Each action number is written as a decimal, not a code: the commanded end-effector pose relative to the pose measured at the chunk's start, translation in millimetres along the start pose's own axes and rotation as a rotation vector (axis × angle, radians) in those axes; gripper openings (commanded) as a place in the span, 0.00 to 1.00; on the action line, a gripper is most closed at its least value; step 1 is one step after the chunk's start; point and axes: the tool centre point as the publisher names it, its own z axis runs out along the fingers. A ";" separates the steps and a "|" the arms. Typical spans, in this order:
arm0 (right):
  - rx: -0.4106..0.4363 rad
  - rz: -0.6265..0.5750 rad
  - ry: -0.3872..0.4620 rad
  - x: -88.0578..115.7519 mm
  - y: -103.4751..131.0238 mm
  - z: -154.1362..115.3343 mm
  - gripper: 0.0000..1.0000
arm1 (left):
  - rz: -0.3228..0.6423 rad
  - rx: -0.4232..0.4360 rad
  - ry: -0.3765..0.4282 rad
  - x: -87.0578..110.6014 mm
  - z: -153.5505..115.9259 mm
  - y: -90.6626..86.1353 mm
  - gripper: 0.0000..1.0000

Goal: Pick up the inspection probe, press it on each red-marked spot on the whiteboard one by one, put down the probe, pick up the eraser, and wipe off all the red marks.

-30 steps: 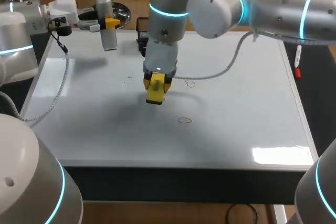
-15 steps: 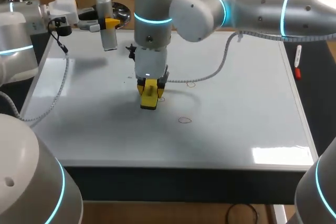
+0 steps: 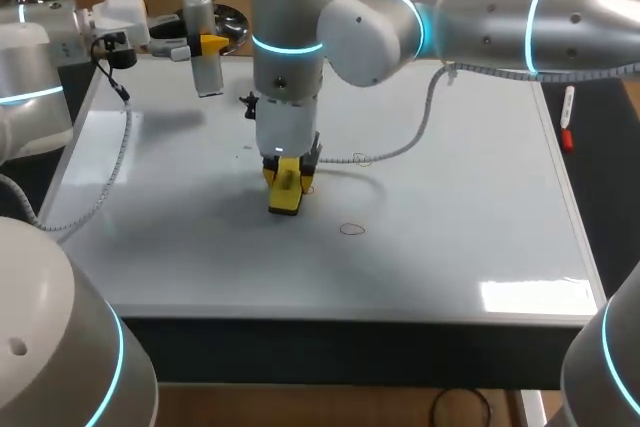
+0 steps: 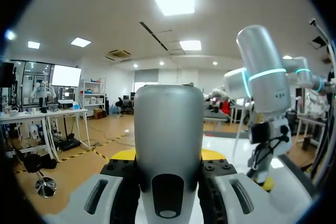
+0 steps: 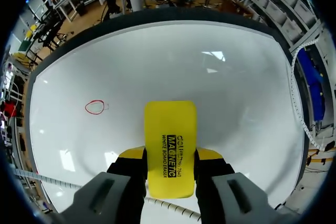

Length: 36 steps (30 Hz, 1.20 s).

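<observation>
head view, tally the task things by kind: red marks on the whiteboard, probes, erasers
red marks in sight: 2
inspection probe: 1
eraser: 1
total: 4

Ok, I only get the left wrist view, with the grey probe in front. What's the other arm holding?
Observer: A yellow whiteboard eraser, clamped in the right gripper.
Operator: Are there any red marks on the board?
Observer: Yes. A red ring sits on the whiteboard, ahead of the eraser and off to one side.
Operator: Just one?
Observer: No. The head view shows two: a nearer ring and a farther ring, both on the eraser's right.
</observation>
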 end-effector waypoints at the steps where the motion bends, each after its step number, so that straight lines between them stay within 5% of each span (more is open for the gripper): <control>1: 0.007 0.005 0.008 -2.8 -1.4 2.0 0.00 | 0.000 -0.001 0.000 0.0 -0.1 -1.4 0.00; 21: 0.003 0.039 0.002 5.3 -7.1 18.5 0.00 | 0.000 -0.001 0.000 0.0 -0.1 -1.4 0.00; 36: -0.009 0.122 0.008 44.6 -9.4 25.1 0.00 | 0.000 -0.001 0.000 0.0 -0.1 -1.4 0.00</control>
